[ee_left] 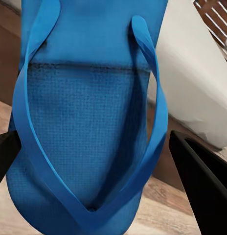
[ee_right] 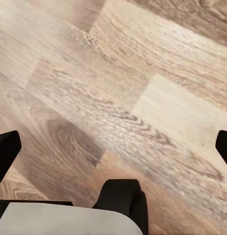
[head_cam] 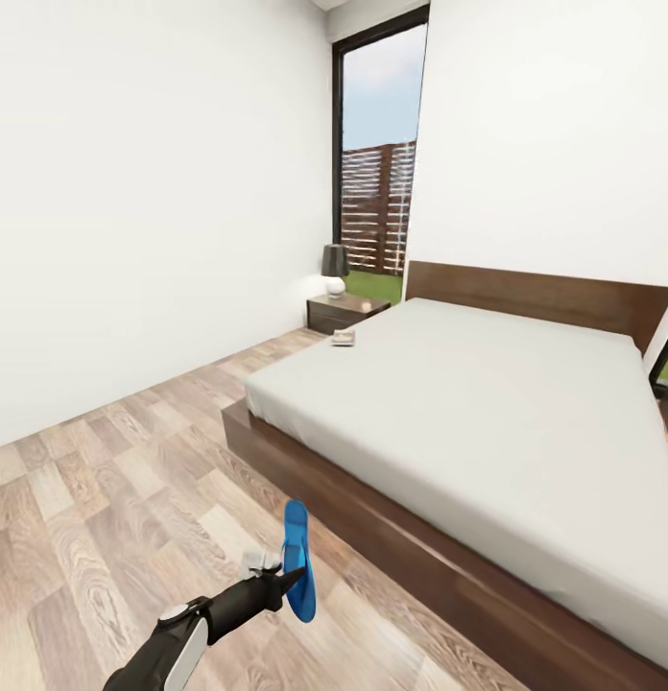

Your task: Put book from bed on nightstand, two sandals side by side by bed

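Note:
A bright blue sandal with blue straps hangs on edge above the wood floor, close to the bed's near left side. My left gripper is shut on it. In the left wrist view the sandal sits between the two black fingers. The bed has a pale mattress on a dark wooden frame. The book, small and thin, lies on the mattress's far left corner. Just behind it stands the nightstand. My right gripper is open over bare floor planks.
A lamp with a dark shade stands on the nightstand. A tall window is in the corner behind it. White walls run along the left and back. Open wood floor stretches to the left of the bed.

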Controlling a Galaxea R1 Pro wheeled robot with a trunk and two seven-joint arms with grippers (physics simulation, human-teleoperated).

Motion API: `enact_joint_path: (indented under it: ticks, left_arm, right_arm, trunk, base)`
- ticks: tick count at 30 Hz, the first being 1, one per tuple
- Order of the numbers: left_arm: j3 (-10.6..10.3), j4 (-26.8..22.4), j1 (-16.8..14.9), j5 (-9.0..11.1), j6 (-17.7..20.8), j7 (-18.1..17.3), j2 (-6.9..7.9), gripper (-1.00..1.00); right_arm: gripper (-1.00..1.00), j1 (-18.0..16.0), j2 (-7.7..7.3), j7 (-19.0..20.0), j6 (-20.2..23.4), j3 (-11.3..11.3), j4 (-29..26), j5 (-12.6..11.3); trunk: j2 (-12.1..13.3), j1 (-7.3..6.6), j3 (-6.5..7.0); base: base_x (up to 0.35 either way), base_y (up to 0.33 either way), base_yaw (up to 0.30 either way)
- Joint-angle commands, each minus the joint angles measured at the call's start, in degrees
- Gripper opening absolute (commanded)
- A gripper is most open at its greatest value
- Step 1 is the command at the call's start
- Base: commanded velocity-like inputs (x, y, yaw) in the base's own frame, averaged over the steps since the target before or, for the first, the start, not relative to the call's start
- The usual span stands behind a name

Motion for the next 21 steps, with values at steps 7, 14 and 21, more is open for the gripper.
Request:
enact_joint_path:
  ticks: [7, 14, 21]
  left_arm:
    - [0.11, 0.00, -0.04, 0.60, 0.61, -0.32, -0.04, -1.00]
    - [0.11, -0.06, -0.04, 0.65, 0.61, -0.45, -0.05, -1.00]
    - [0.11, -0.06, -0.03, 0.66, 0.61, -0.49, -0.09, -1.00]
  right_arm:
    - [1.00, 0.01, 0.01, 0.29, 0.41, -0.17, -0.03, -0.50]
    - [1.00, 0.01, 0.01, 0.29, 0.46, -0.17, -0.06, -0.50]
    - [1.00, 0.01, 0.01, 0.29, 0.49, -0.17, -0.02, -0.51]
  trunk:
    - [-0.02, 0.03, -0.05]
    - [-0.02, 0.03, -0.05]
    - [-0.02, 0.03, -0.05]
  base:
    - [0.329, 0.000, 0.022]
    - [0.290, 0.000, 0.095]
    - [0.041, 0.000, 0.250]
